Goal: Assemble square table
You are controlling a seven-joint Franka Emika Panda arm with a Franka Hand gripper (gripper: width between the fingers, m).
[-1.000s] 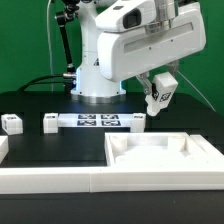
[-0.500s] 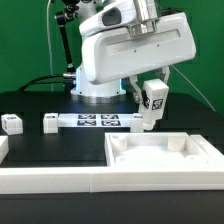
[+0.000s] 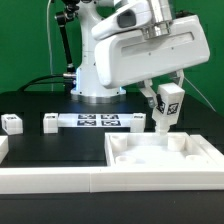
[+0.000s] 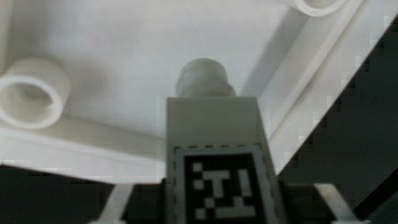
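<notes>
The gripper [image 3: 168, 98] is closed partway on a white peg leg [image 3: 163, 116], its jaws set narrow against the leg's two sides near the upper end, where a black-and-white tag [image 3: 170, 102] faces the exterior camera. The leg hangs tilted, its lower end leaning toward the exterior view's left, over the far rim of the square tabletop [image 3: 150, 166], which lies on the black table just behind the long white border rail [image 3: 55, 181]. Whether the leg's lower end touches the rim cannot be told from that view. In the wrist view the leg [image 4: 214, 130] fills the middle, its tag [image 4: 221, 187] blurred and its rounded tip [image 4: 208, 74] pointing over the tabletop's bare floor [image 4: 125, 40], between two round sockets [image 4: 31, 96] [image 4: 322, 4] and inside neither. The second socket is cut off by the picture's edge, and of the jaws only dim slivers show on either side of the leg. Well apart on the exterior view's left sit a loose leg [image 3: 12, 124] and a second loose leg [image 3: 50, 123], the latter just beside the marker board [image 3: 95, 122]; the arm's housing hides the gripper's upper part.
</notes>
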